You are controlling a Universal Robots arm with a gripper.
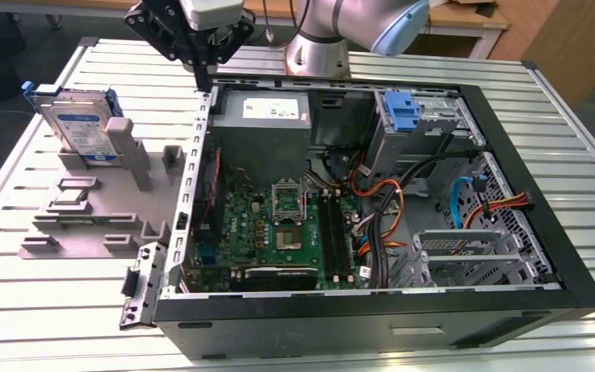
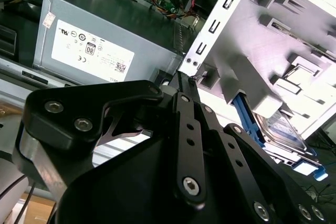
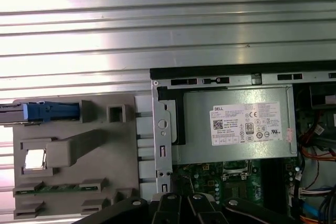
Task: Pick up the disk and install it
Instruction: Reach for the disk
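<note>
The disk (image 1: 75, 124) stands on edge in a slot of the grey fixture (image 1: 91, 217), on the exterior view's left of the open computer case (image 1: 380, 310). It is silver-grey with a white-and-blue label and sits in a blue carrier. In the first wrist view the disk (image 3: 44, 112) shows edge-on, and in the second wrist view the disk (image 2: 283, 129) lies past the fixture's posts. My gripper (image 1: 204, 81) hangs over the case's back corner beside the power supply, to the right of the disk and apart from it. Its fingers (image 2: 184, 85) are shut together with nothing between them.
The grey power supply (image 1: 261, 108) sits in the case's back corner, right below the gripper. A blue bracket (image 1: 401, 112) is fixed to the metal drive bay (image 1: 432, 116). Cables and the motherboard (image 1: 276, 225) lie inside the case. Everything rests on the slatted metal table (image 1: 60, 310).
</note>
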